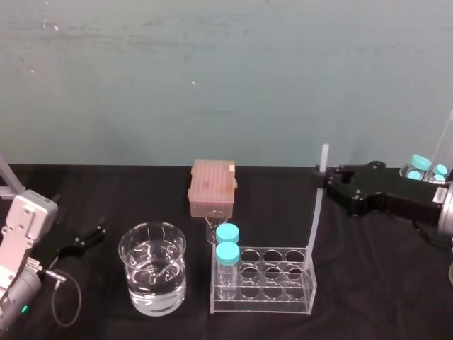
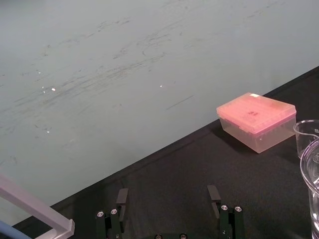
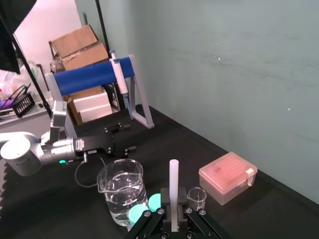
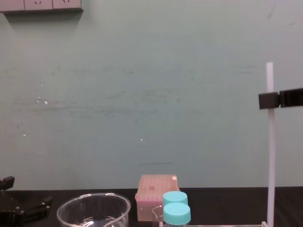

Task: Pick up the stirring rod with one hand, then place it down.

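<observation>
Currently, the right gripper (image 1: 324, 177) sits in the right half of the head view, its fingers pinched on the stirring rod (image 1: 316, 212) a little below the rod's top end. In the right wrist view the two fingers press on the rod from either side at the lower centre of the frame, with the top of the rod standing up above them. The rod is close to upright, and in the chest view it runs as a pale vertical line down the right edge of the frame, clamped high up. Its lower end reaches the far right corner of the clear tube rack (image 1: 262, 306). I cannot tell whether that end sits in a well or hangs just clear of one. Two blue-capped vials (image 1: 227, 244) stand at the rack's left end, well apart from the rod. Left of the rack is a glass beaker (image 1: 152, 268) holding water, and behind it a pink box (image 1: 211, 185). The left gripper (image 1: 95, 232) rests at the lower left of the head view, fingers spread and holding nothing. I judge the grasp complete. The rod has been lifted; setting it down is not yet done.
</observation>
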